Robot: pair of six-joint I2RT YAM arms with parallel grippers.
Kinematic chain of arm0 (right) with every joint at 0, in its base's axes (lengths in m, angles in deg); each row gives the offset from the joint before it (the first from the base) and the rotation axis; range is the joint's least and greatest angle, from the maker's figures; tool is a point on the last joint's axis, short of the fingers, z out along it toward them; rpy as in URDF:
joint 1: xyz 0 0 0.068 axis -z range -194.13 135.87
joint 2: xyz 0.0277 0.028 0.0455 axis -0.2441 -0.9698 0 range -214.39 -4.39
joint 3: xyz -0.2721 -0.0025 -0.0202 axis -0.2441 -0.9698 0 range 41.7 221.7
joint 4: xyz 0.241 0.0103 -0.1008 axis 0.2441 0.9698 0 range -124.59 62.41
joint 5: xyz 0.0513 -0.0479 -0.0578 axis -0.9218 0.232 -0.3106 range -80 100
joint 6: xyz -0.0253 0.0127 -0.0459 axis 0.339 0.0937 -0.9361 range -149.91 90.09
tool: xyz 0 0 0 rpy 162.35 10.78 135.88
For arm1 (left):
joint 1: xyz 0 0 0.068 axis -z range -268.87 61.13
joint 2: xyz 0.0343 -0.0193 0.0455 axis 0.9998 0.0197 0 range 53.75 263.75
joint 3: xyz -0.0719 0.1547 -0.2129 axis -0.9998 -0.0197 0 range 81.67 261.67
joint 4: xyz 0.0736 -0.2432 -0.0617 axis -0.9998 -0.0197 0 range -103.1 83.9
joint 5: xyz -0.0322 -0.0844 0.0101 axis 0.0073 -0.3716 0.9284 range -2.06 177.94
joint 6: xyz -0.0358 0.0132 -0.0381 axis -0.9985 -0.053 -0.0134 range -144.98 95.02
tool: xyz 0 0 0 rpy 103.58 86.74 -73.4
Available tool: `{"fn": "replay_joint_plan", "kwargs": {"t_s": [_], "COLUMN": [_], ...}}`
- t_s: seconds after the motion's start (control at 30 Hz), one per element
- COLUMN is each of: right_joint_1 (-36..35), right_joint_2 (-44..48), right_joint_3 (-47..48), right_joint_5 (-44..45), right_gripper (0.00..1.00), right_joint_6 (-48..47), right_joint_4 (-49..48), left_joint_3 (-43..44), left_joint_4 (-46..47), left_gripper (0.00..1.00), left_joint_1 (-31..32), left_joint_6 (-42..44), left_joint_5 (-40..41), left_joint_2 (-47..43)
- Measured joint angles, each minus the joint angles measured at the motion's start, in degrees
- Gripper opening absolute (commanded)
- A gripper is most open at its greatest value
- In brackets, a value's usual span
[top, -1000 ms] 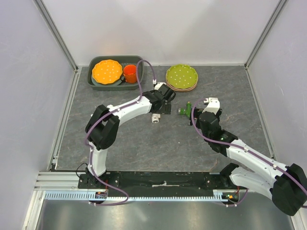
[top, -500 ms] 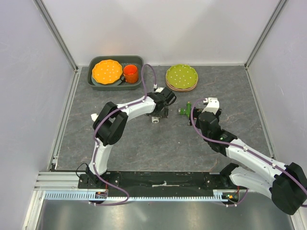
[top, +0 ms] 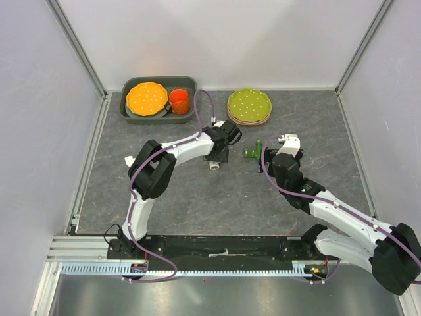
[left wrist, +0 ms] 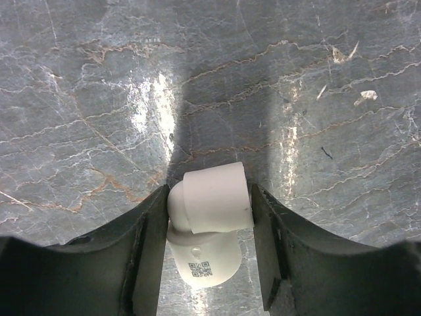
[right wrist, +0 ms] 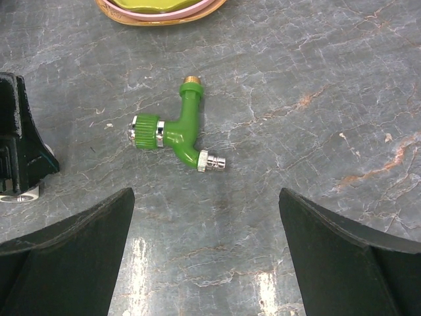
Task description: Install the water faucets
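Observation:
The white faucet [left wrist: 210, 217] is an elbow-shaped plastic piece with a small code label, lying on the grey table. My left gripper [left wrist: 209, 191] leans over it with both fingers pressed against its sides, shut on it. From above, that gripper [top: 216, 158] covers most of the white faucet [top: 214, 164]. The green faucet [right wrist: 177, 131] lies flat on the table, a brass thread at one end and a metal nozzle at the other. My right gripper [right wrist: 205, 197] is open just short of it, nothing between its fingers. In the top view the green faucet [top: 253, 153] lies left of the right gripper [top: 281, 146].
A dark tray [top: 131, 112] at the back left holds an orange plate [top: 147, 98] and an orange cup [top: 179, 101]. A stack of plates with a green one on top [top: 249, 105] sits just behind the green faucet. The left gripper's body [right wrist: 20, 145] shows at the right wrist view's left edge.
The left gripper came down over the white faucet and its jaws closed in on it. The right arm and the green faucet have stayed still.

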State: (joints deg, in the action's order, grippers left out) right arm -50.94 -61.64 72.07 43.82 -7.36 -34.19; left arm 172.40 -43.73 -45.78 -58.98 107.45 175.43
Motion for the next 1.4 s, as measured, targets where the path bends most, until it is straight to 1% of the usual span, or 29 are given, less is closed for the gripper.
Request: {"fn": "replay_joint_plan", "kwargs": {"t_s": [0.1,0.13,0.2,0.23,0.3,0.33,0.43,0.57,0.7,0.9,1.0,1.07,1.2,1.3,1.4], "right_joint_1": [0.0,0.0,0.0,0.1,0.1,0.1,0.1,0.1,0.1,0.1,0.1,0.1,0.1,0.1,0.1], "right_joint_2": [-0.2,-0.2,-0.3,-0.3,-0.3,-0.3,-0.3,-0.5,-0.7,1.4,2.2,2.3,1.5,-2.3,-6.8], "right_joint_3": [0.0,0.0,0.0,0.0,0.0,0.0,0.0,0.0,0.0,-2.4,-2.7,-2.6,-1.3,2.6,6.2], "right_joint_5": [-0.4,-0.5,-0.7,-0.8,-1.0,-1.1,-1.7,-3.9,-7.7,-15.3,-18.3,-19.0,-19.4,-18.6,-16.9], "right_gripper": [0.98,0.98,0.98,0.98,0.98,0.98,0.98,0.98,0.98,0.98,0.98,0.98,0.98,0.98,0.98], "right_joint_6": [0.0,0.0,0.0,0.0,0.0,0.0,-0.2,-0.9,-1.9,-4.2,-5.0,-5.0,-5.7,-7.0,-8.0], "right_joint_4": [0.0,0.0,0.0,0.0,0.0,0.0,0.0,-0.8,-2.2,-7.2,-8.6,-9.0,-8.3,-6.5,-5.1], "left_joint_3": [0.0,0.0,-0.7,-1.6,-4.0,-5.1,-10.4,-16.0,-20.9,-27.5,-30.1,-31.7,-36.5,-40.2,-42.9], "left_joint_4": [0.0,0.0,0.4,0.8,1.5,1.7,3.3,6.0,9.2,11.7,11.7,11.7,12.2,12.7,12.8], "left_gripper": [0.44,0.40,0.34,0.28,0.21,0.15,0.02,0.02,0.02,0.02,0.02,0.02,0.02,0.02,0.02], "left_joint_1": [0.0,0.0,-0.1,-0.3,-0.5,-0.7,-2.0,-5.2,-9.9,-19.8,-24.7,-26.9,-29.2,-32.5,-35.9], "left_joint_6": [-0.3,-0.4,-0.7,-1.0,-1.5,-1.8,-2.8,-4.0,-4.8,-7.0,-7.6,-7.8,-9.2,-10.1,-10.7], "left_joint_5": [-0.5,-0.6,-0.8,-1.4,-2.2,-2.8,-4.9,-7.1,-9.7,-16.6,-18.4,-18.3,-18.0,-19.4,-21.2], "left_joint_2": [0.0,-0.1,-0.5,-1.2,-3.0,-4.2,-10.0,-20.2,-31.2,-45.4,-51.1,-55.1,-63.5,-67.9,-69.9]}}
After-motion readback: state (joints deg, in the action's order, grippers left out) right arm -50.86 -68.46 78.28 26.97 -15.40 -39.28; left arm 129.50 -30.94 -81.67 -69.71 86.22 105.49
